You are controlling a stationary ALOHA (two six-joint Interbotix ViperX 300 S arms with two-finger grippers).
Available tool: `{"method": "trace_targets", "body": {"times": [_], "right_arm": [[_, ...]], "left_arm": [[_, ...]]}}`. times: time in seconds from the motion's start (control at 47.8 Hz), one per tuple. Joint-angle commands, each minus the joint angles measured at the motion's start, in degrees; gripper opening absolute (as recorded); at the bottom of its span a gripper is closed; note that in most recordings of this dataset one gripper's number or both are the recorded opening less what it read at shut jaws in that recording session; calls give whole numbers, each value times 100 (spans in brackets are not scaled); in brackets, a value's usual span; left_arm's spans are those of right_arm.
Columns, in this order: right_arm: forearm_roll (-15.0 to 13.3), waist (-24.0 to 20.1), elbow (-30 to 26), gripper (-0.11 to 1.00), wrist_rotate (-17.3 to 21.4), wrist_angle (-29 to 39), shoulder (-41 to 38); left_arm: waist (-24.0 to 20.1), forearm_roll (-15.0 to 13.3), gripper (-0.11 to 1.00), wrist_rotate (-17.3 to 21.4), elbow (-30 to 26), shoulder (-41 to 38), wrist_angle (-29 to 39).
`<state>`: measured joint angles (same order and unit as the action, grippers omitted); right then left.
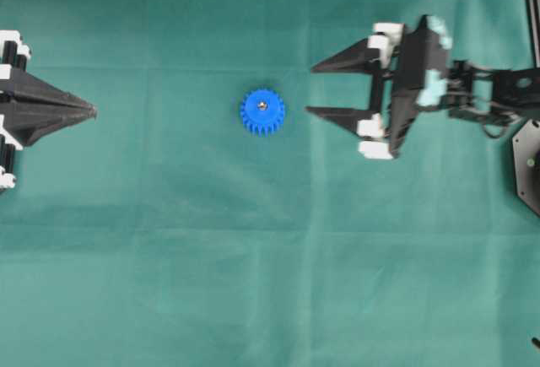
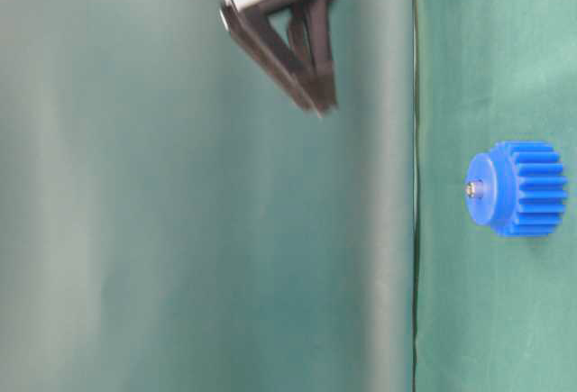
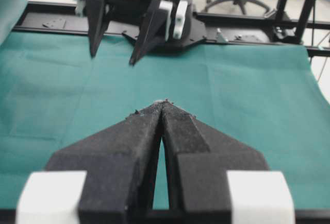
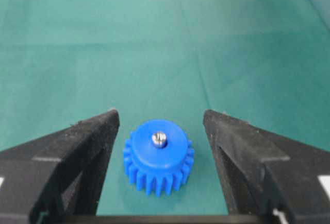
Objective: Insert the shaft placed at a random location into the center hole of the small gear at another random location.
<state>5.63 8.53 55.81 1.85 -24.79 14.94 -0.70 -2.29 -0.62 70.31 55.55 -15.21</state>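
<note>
My right gripper carries two long, matte black fingers of rough, grainy plastic, each a wedge tapering to a narrow tip. Where they root into me there are blocky white plastic carriages, and behind them a black angular wrist housing with pale patches of glare on its upper face. Further back my black right forearm shows bracketed segments and a thin dark cable looping beneath it. My left gripper is built the same: coarse black triangular fingers, speckled with pale grit at the tips, flanked by white rectangular blocks at the base.
</note>
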Motion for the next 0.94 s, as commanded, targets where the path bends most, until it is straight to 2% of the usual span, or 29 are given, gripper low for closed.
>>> {"method": "trace_targets", "body": {"times": [0.0,0.168,0.398,0.921], "right_arm": [[-9,-18,220,70,18,-9,439],[9,-18,650,70,18,308,1107],[9,-18,958,70,18,606,1740],[9,-18,1002,70,18,606,1811]], "left_arm": [[-9,-9,0,0,-62,-9,-26],[-9,-9,0,0,-53,9,-26],[-9,-9,0,0,-53,18,-26],[-9,-9,0,0,-62,18,-26]]}}
